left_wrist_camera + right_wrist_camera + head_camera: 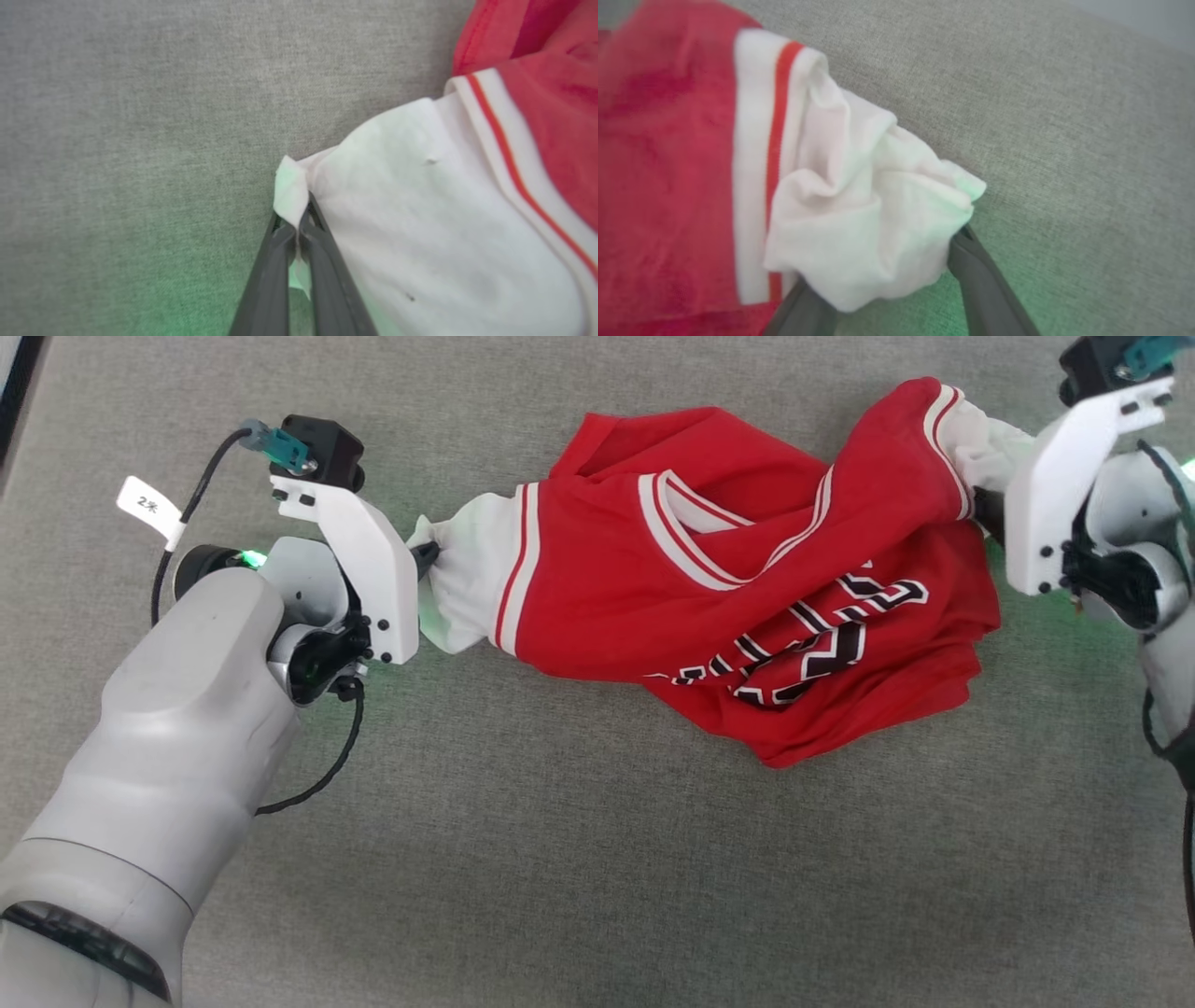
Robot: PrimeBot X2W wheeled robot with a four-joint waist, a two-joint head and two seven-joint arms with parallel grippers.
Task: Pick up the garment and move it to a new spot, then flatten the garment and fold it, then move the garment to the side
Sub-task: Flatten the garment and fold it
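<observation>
- As it lies rumpled on the grey woven cloth surface [560, 877], the red short-sleeved garment [747, 588] with white sleeve ends stretches between both arms, presumably for spreading flat.
- Left gripper [299, 219]: clenched on one white sleeve tip, anchoring that end.
- Right gripper [882, 261]: fingers spread, straddling the other bunched sleeve end, nothing pinched yet.

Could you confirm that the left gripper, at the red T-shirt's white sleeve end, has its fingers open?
Not open: the left wrist view shows the left gripper shut, its fingers pinching the edge of the white sleeve end of the red T-shirt.
</observation>
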